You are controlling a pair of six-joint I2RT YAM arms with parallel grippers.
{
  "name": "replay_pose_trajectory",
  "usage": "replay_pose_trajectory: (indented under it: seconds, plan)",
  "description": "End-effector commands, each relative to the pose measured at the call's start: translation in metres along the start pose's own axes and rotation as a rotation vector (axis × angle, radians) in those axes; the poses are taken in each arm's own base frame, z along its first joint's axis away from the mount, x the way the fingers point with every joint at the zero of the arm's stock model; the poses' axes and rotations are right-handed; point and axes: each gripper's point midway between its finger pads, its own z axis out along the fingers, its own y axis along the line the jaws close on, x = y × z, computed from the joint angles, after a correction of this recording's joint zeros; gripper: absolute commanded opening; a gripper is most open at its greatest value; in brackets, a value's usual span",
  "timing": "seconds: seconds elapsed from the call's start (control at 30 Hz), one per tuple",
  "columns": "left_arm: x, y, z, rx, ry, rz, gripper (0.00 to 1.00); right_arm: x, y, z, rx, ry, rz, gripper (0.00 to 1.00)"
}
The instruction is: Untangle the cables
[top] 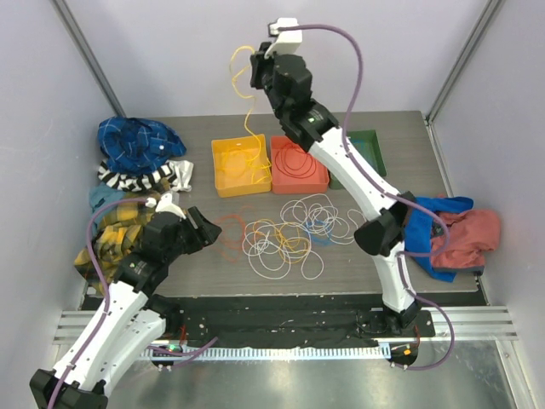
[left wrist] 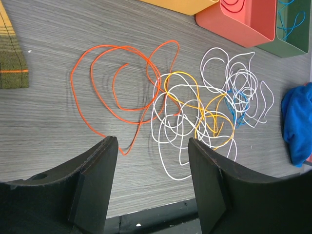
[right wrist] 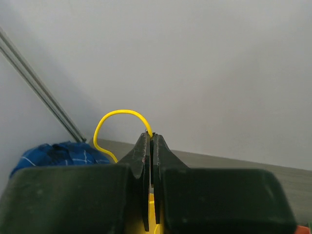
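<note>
Overhead, the right gripper (top: pixel 254 73) was raised well above the table and pinched shut on a single yellow cable (top: pixel 248 115). In the right wrist view the strand arched out from between the closed jaws. From the claw the cable hung almost straight down, its long axis near vertical, and its lower end trailed into or just over the yellow bin (top: pixel 220 175) directly beneath. That vertical line from claw to bin seemed to be what the next move depended on. Lowering or letting go there would probably drop the strand into the matching bin, though whether its tail was already fully clear of other wires could not be told.

The remaining cables (top: pixel 285 239) lay in a loose heap on the table, mostly white loops with yellow and a little blue threaded through. An orange cable (left wrist: pixel 114 92) sprawled at the heap's left edge. The left gripper (top: pixel 207 225) was the nearer arm to that heap. It hovered low with its jaws apart and empty, the orange loops and the heap lying just ahead of its fingertips.
</note>
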Motion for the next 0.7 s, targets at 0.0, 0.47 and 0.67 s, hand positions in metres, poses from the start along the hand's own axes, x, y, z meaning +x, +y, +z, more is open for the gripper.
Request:
replay_pose_trajectory:
  seconds: [0.0, 0.47, 0.67]
  plan:
    - [-0.007, -0.01, -0.003, 0.035, -0.027, -0.007, 0.64, 0.079, -0.005, 0.022, -0.004, 0.111, 0.013, 0.01]
    - [-0.004, -0.006, -0.001, 0.019, -0.017, -0.007, 0.64, 0.291, -0.042, -0.016, 0.049, 0.498, -0.048, 0.57]
    - [-0.007, -0.008, -0.003, 0.025, -0.026, -0.004, 0.64, 0.214, -0.038, -0.046, 0.079, 0.363, -0.016, 0.73]
